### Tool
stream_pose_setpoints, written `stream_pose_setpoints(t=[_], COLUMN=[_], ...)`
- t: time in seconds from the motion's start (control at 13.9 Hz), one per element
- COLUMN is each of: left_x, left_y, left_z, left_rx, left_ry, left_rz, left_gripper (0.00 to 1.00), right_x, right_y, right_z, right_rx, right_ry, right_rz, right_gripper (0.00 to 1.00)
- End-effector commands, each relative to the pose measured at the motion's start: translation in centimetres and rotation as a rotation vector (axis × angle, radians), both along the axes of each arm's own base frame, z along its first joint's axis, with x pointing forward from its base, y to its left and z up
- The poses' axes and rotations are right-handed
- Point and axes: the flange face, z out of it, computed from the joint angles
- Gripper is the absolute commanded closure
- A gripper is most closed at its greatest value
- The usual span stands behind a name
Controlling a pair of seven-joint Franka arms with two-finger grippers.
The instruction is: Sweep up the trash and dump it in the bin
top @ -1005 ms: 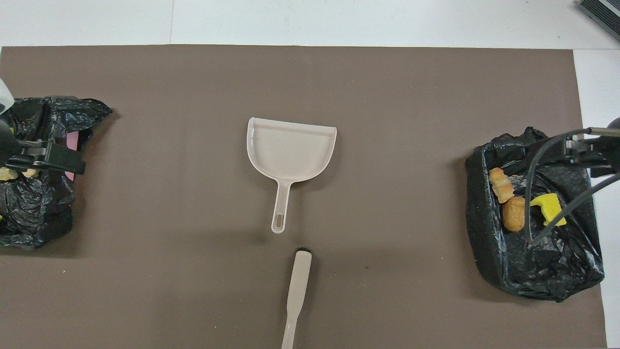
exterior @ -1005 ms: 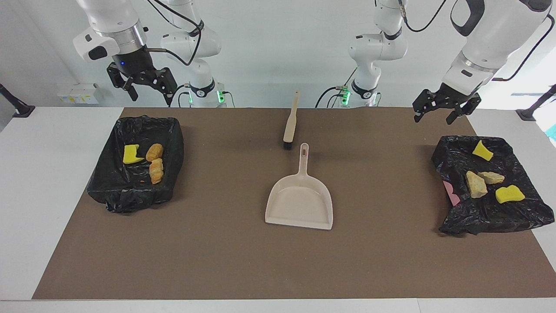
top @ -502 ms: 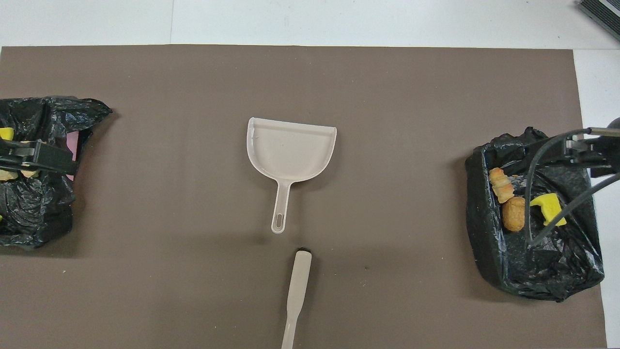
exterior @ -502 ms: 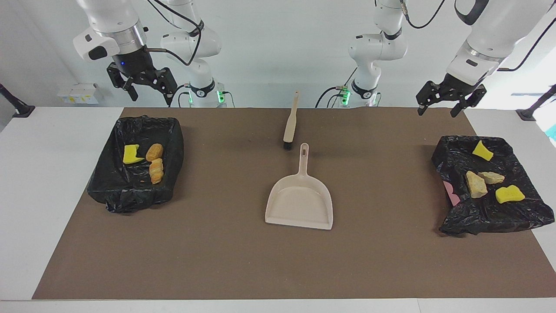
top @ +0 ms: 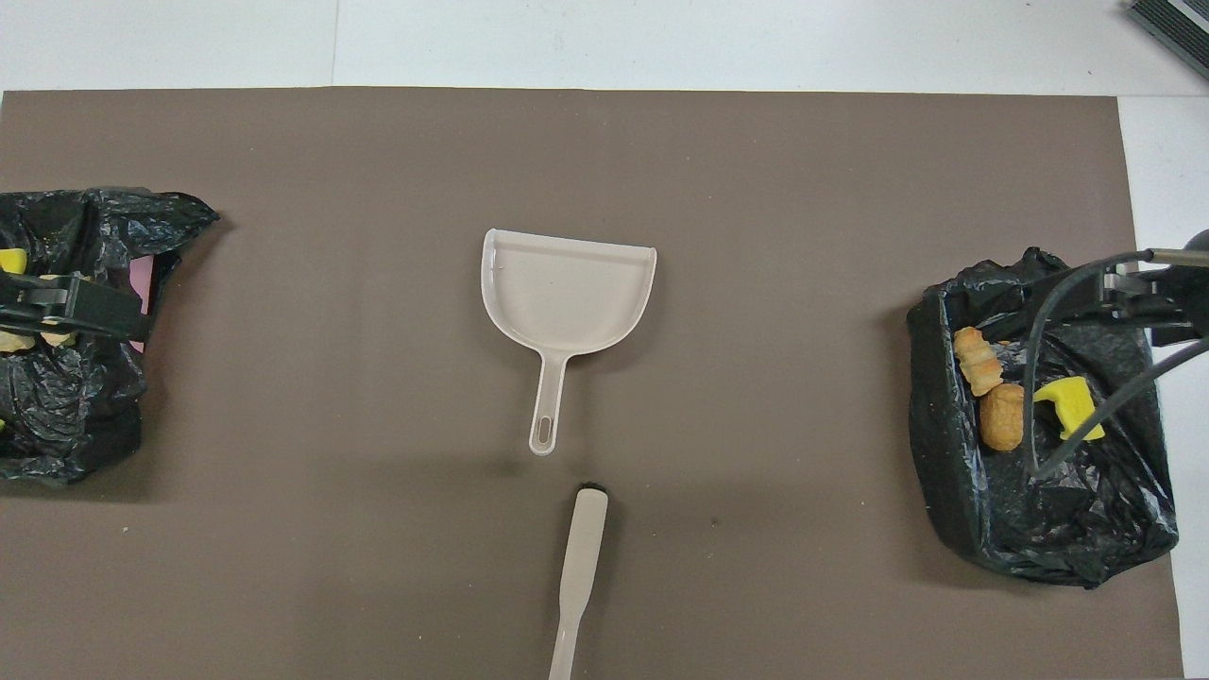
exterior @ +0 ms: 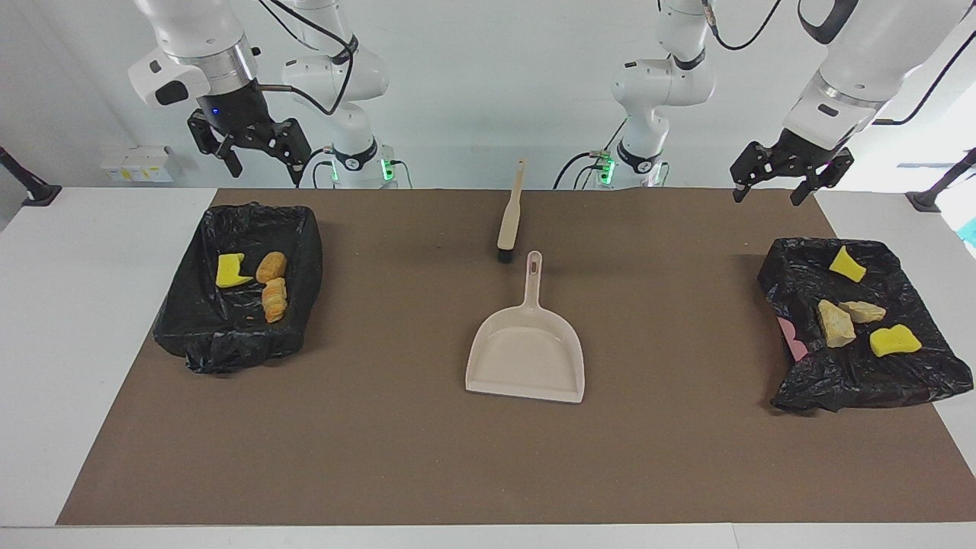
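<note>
The mat (exterior: pixel 396 427) is brown on a white bench (exterior: pixel 69 320). Dustpan (exterior: pixel 526 354) and brush (exterior: pixel 509 217) are beige. Black bags (exterior: pixel 229 335) hold yellow, tan and orange-striped trash (exterior: pixel 272 299).

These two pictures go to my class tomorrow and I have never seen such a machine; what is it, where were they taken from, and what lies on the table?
Two white robot arms stand at a table. One picture faces them from across the table; the other looks down from above their end. The left pincer and right pincer hang open and empty, each above a black-lined bin. In the middle lie a beige dustpan and, nearer the robots, a brush. The bin at the left arm's end and the bin at the right arm's end hold the trash.
</note>
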Motion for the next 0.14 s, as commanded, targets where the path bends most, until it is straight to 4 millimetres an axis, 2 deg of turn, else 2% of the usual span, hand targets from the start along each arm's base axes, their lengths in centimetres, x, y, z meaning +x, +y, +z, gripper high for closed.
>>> stream_pose_setpoints(t=[0.0, 0.07], left_x=[-0.4, -0.4], left_y=[0.44, 0.42], left_z=[0.34, 0.41], left_rx=[0.014, 0.012], left_ry=[0.011, 0.01], left_rz=[-0.01, -0.01], left_gripper=[0.0, 0.0], right_x=[-0.59, -0.59], right_y=[-0.16, -0.17], right_z=[0.11, 0.11], right_rx=[0.012, 0.01], right_ry=[0.007, 0.007], right_rz=[0.015, 0.015], right_gripper=[0.0, 0.0])
